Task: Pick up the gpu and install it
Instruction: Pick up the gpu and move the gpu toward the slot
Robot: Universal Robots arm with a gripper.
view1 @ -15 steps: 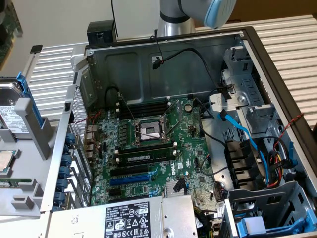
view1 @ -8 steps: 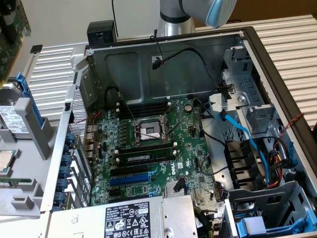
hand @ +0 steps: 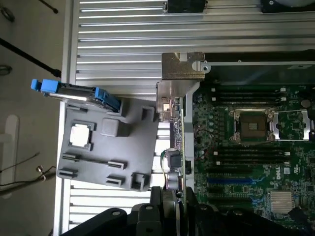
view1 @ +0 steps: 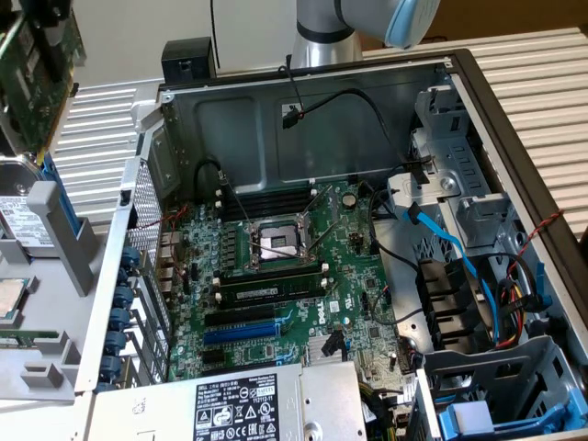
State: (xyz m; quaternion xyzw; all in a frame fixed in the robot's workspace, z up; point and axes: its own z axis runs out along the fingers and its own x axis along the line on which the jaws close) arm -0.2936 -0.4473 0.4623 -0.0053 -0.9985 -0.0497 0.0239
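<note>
Pincer (hand: 178, 195) is clenched on the gpu (hand: 180, 129), gripping the card by one end. In the wrist view the card shows edge-on, its metal bracket (hand: 182, 66) at the far end from the fingers.

A slatted metal table (hand: 113, 29) carries everything. On it lies the open computer case (view1: 276, 119), and the large green motherboard (view1: 358, 308) sits flat inside. A silver power supply (view1: 248, 404) with a black label lies along the case's near edge. Blue cables (view1: 459, 262) run through the drive bays on the exterior view's right.

Outside the case, on the exterior view's left, stands a grey plastic tray (hand: 123, 152). A hard drive (hand: 74, 92) with blue rails rests in it, and a square processor chip (hand: 81, 135) sits in one of its pockets.

The gpu hangs in the air over the case wall, between the tray and the motherboard, and is not seated in any slot. In the exterior view its green board (view1: 32, 73) shows in the upper corner on that view's left, above the hard drive.

On the motherboard, the processor socket (view1: 276, 243) stands open, and a thin memory stick (view1: 266, 290) sits in a slot just beside it.
</note>
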